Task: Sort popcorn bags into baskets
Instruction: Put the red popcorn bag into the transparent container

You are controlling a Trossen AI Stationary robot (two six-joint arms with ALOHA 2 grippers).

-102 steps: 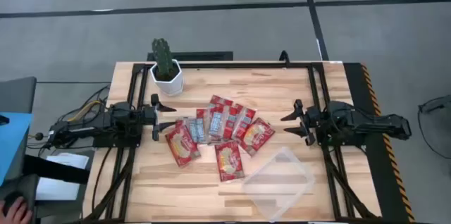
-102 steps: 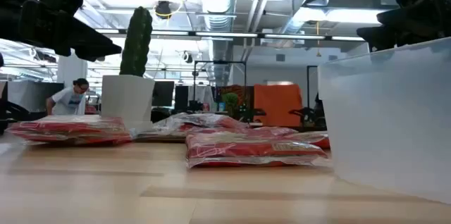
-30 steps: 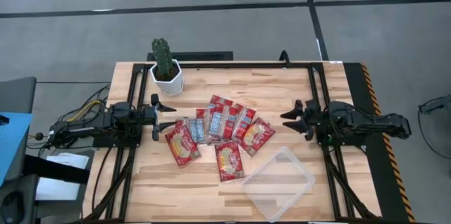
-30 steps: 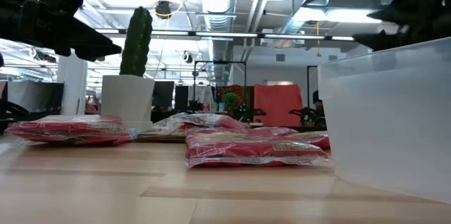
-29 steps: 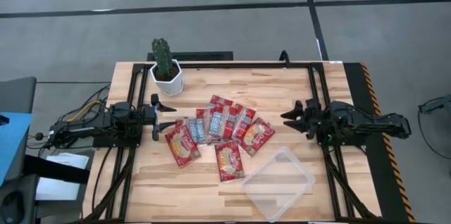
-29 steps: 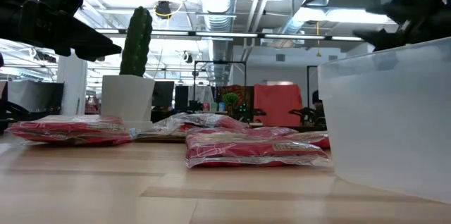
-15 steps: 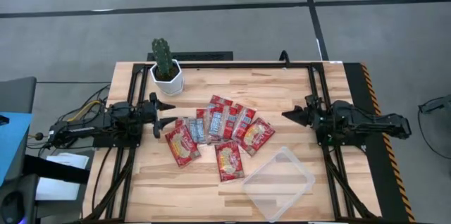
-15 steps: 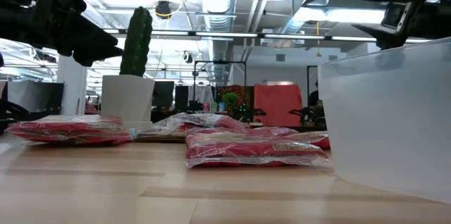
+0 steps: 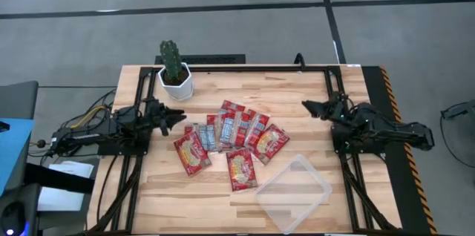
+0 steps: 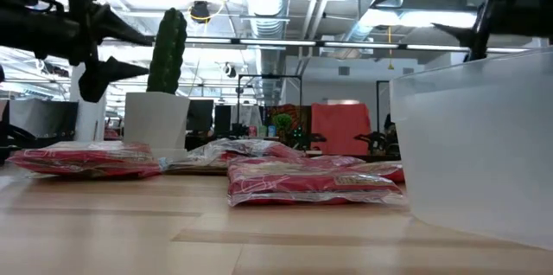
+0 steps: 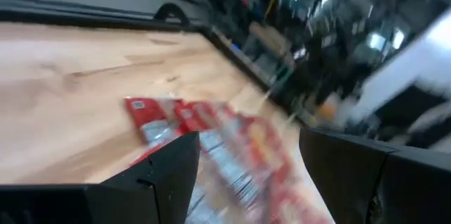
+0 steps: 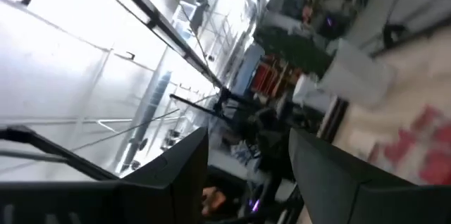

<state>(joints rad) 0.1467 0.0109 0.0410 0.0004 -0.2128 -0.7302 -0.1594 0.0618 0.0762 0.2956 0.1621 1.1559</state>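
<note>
The popcorn bags [image 9: 231,141] lie flat in an overlapping cluster at mid-table: wider red ones with pale centres in front, narrower red-and-grey-blue ones fanned behind. They show low in the low view [image 10: 311,180] and blurred in the left wrist view [image 11: 211,129]. The clear tray [image 9: 293,194] sits empty near the table's near edge, right of the bags. My left gripper [image 9: 177,114] hovers open, left of the cluster [image 11: 246,136]. My right gripper [image 9: 307,105] hovers open, right of the cluster and tipped upward [image 12: 248,134]. Neither touches anything.
A white pot with a cactus [image 9: 176,79] stands near the far left corner, just behind my left gripper. The tray's clear wall [image 10: 475,145] fills the right of the low view. Bare wood lies along the near left and far middle of the table [image 9: 267,87].
Both grippers have rolled about their own axes, so the fingers now stand one above the other instead of side by side. The right gripper has shifted toward the far edge and tipped upward. The left has shifted slightly toward the far edge. Bags and tray have stayed put.
</note>
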